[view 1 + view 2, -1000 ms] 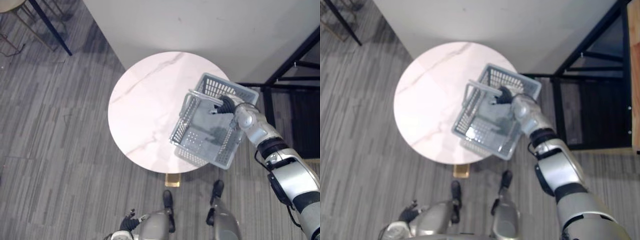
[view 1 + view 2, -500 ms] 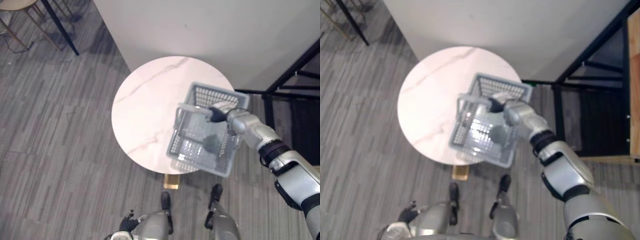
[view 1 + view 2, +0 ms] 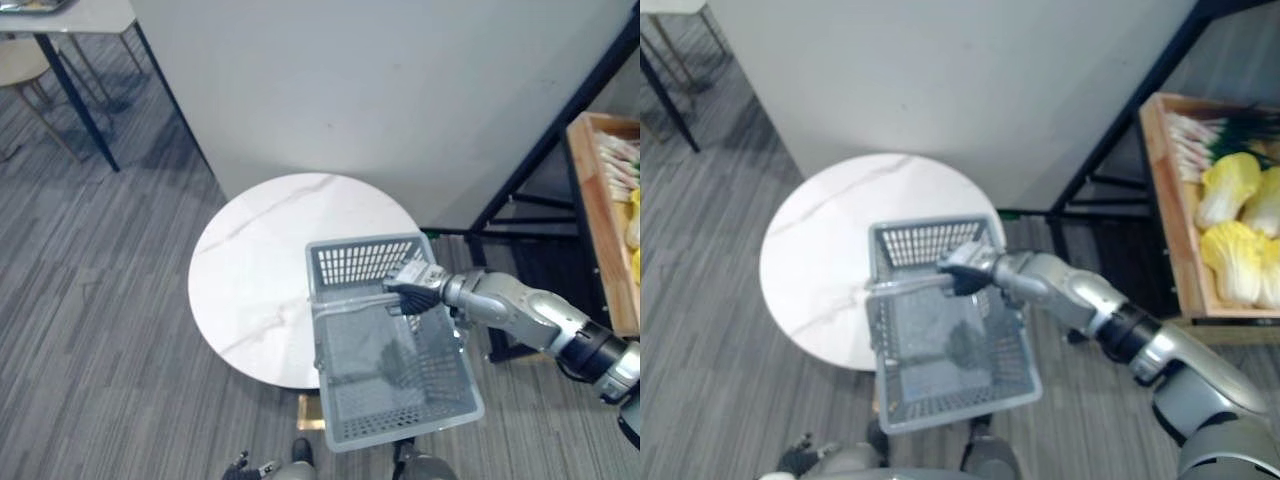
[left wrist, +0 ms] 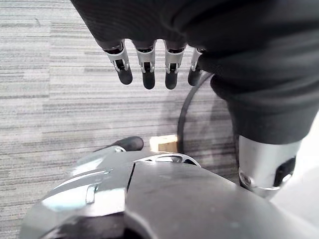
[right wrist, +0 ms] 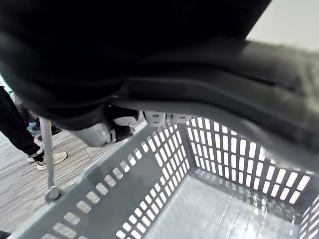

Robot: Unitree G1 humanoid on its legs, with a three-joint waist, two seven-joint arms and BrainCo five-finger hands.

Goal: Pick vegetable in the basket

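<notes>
Left eye view: the right hand (image 3: 412,291) is clenched round the handle (image 3: 345,303) of the grey basket (image 3: 365,262), which hangs over the near edge of the round marble table (image 3: 245,270).
Right eye view: this adds the vegetables. Yellow cabbages (image 3: 1225,190) and green-topped stalks (image 3: 1200,135) lie in a wooden crate (image 3: 1160,200) at the robot's right, well apart from the basket.
Left wrist view: the left hand (image 4: 144,67) hangs over striped floor (image 4: 50,99), fingers straight and released.
Right wrist view: the basket's slotted walls are seen from inside, and a person's shoe (image 5: 47,158) stands beyond.
</notes>
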